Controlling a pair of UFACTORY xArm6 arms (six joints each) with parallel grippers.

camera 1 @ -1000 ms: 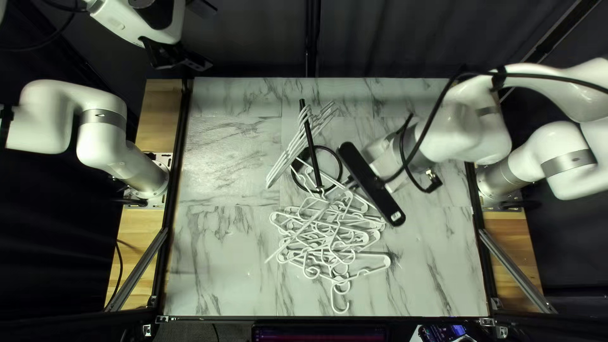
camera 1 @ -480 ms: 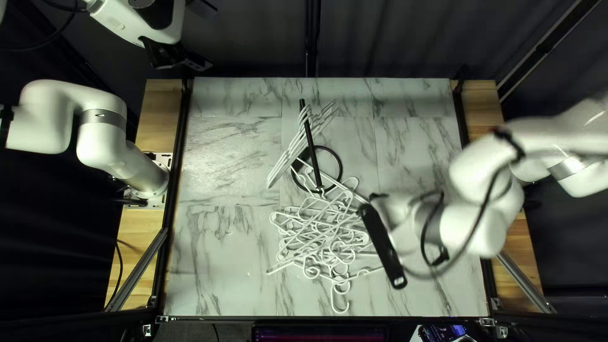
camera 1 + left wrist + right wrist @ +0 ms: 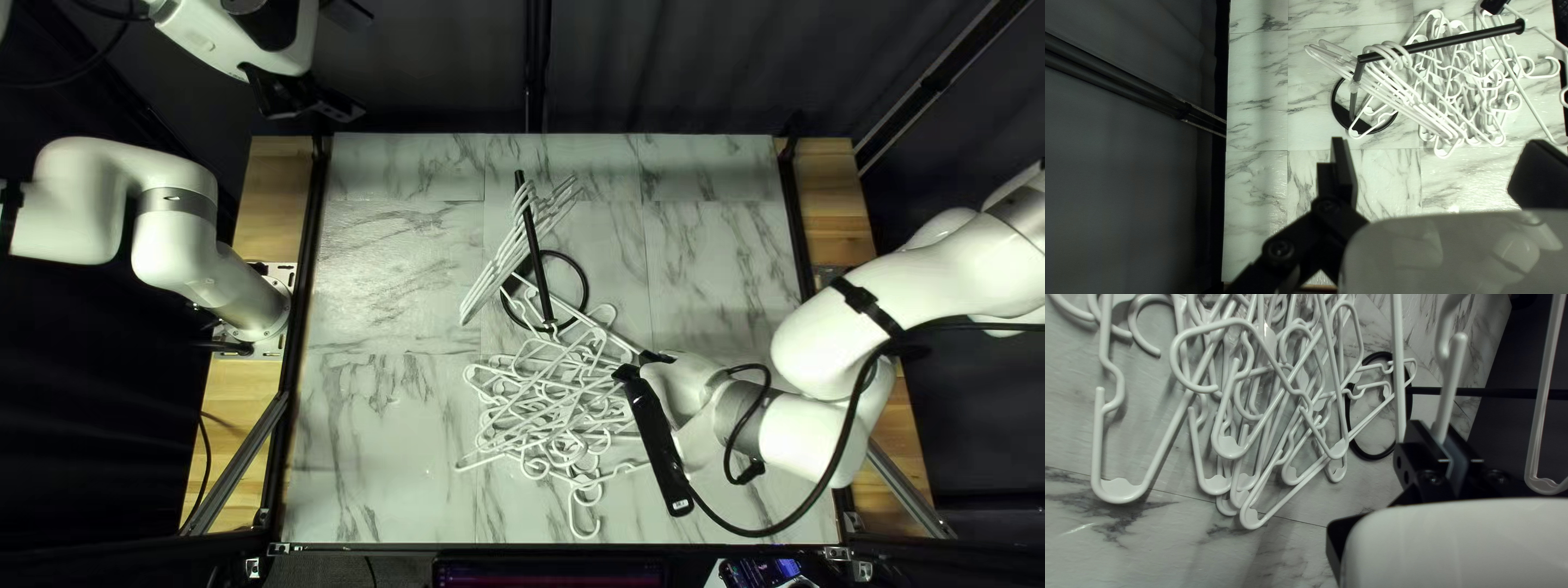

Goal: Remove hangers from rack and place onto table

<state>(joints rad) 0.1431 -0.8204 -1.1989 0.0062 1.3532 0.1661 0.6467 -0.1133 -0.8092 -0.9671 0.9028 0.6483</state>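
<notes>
I count 1 rack (image 3: 535,245) with at least 3 hangers (image 3: 479,292) hooked on it, and a pile (image 3: 544,408) on the bench (image 3: 370,457) too tangled to count. The right pincer (image 3: 653,357) grips 1 white hanger (image 3: 1451,384) beside that heap; the left pincer (image 3: 346,109) gapes wide, well apart.

Arms (image 3: 82,201), two: glossy white, rounded housings, silver-grey collars (image 3: 177,201). Right arm (image 3: 958,267) carries a black strap (image 3: 865,308), looping black cable (image 3: 806,517), long black bar (image 3: 659,446) with small white label (image 3: 680,504). Left gripper (image 3: 340,107): black fingers (image 3: 1343,169), black links (image 3: 1301,234), round screw heads (image 3: 1281,249).
</notes>
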